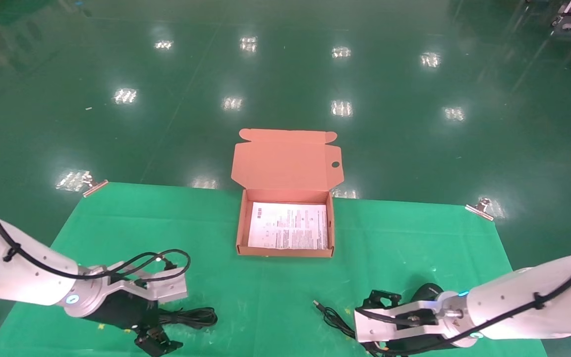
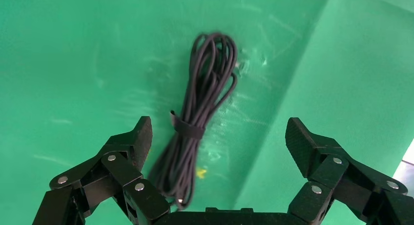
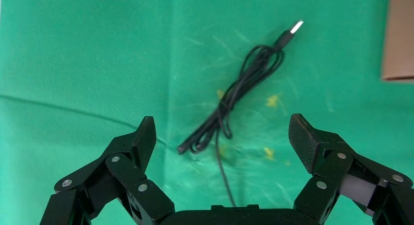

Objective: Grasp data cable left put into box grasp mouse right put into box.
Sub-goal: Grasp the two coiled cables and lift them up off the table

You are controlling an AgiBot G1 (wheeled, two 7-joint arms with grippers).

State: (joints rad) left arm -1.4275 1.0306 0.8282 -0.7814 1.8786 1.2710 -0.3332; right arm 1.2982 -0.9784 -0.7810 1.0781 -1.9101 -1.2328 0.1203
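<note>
One data cable (image 2: 202, 120), one box (image 1: 285, 227) and one mouse cord (image 3: 234, 100) are counted on the green-covered bench (image 1: 404, 248); the body of the mouse cannot be made out, as it is hidden under the right arm in the head view.

At the near left of the bench, the left gripper (image 2: 219, 142) is seen just above the data cable, with its jaws spread wide and nothing held between them. The data cable is observed as a single long bundle of thin black loops, tied once by a black strap near its middle and lying flat on the cloth. In the head view its long axis runs roughly left to right, and its looped end (image 1: 201, 317) points toward the middle of the bench.

At the centre, toward the far edge, the box stands open with its lid (image 1: 288, 158) raised behind it; a white printed sheet (image 1: 289, 226) lies inside.

At the near right, the right gripper (image 3: 222, 139) is seen above the mouse cord, its jaws likewise wide apart and empty. The cord is loosely doubled, and its USB plug (image 1: 316, 303) points up-left toward the box.
</note>
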